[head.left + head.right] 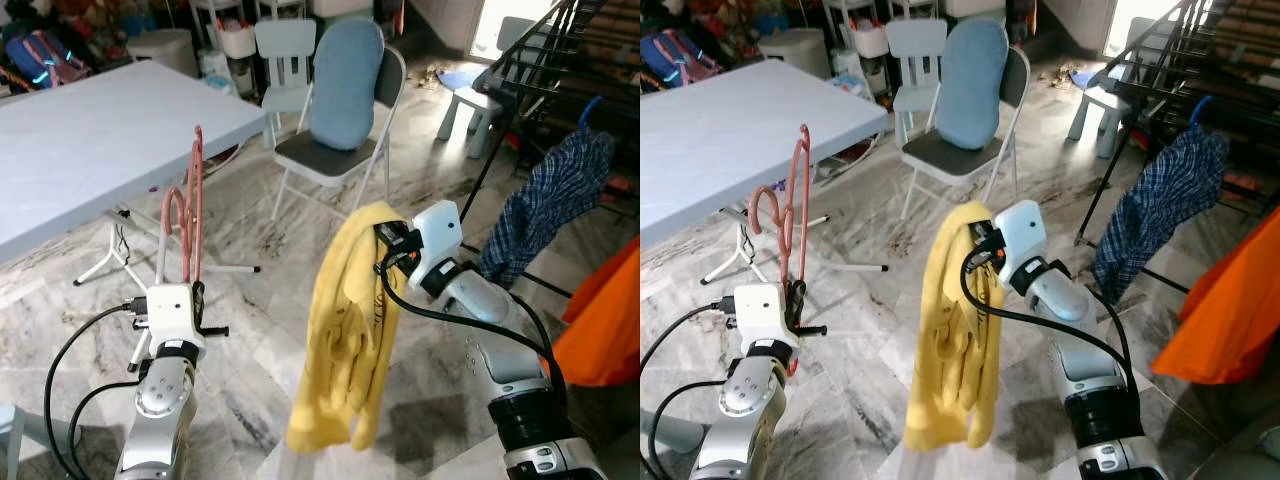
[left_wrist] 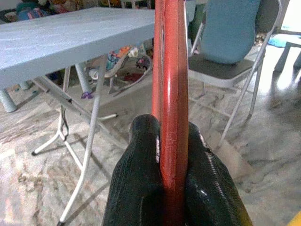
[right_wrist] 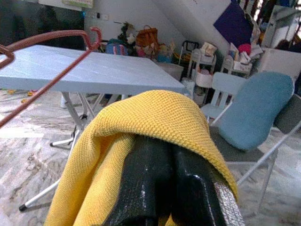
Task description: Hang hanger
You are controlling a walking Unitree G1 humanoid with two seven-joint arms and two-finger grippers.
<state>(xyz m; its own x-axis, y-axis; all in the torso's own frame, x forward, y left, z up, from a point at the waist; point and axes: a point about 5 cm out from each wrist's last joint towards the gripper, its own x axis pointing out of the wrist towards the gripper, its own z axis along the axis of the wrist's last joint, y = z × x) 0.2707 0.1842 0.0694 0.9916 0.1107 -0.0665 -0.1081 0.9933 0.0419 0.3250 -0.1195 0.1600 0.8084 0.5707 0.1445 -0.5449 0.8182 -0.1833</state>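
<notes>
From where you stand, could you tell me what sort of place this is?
Probably a lived-in home's ground-floor room or utility area: a marble-look tiled floor, a white folding table, a folding chair with a blue cushion, a dark clothes drying rack, and a plaid shirt hung nearby.

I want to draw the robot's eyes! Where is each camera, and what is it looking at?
Left eye view: on the head, looking down at both silver arms, the pink hanger and the yellow sweater.
Right eye view: beside it, same scene, plus the folding chair.
Left wrist view: looks along the left gripper, shut on the hanger, toward the white table.
Right wrist view: looks along the right gripper under the sweater.
Both wrist views share table and chair.
</notes>
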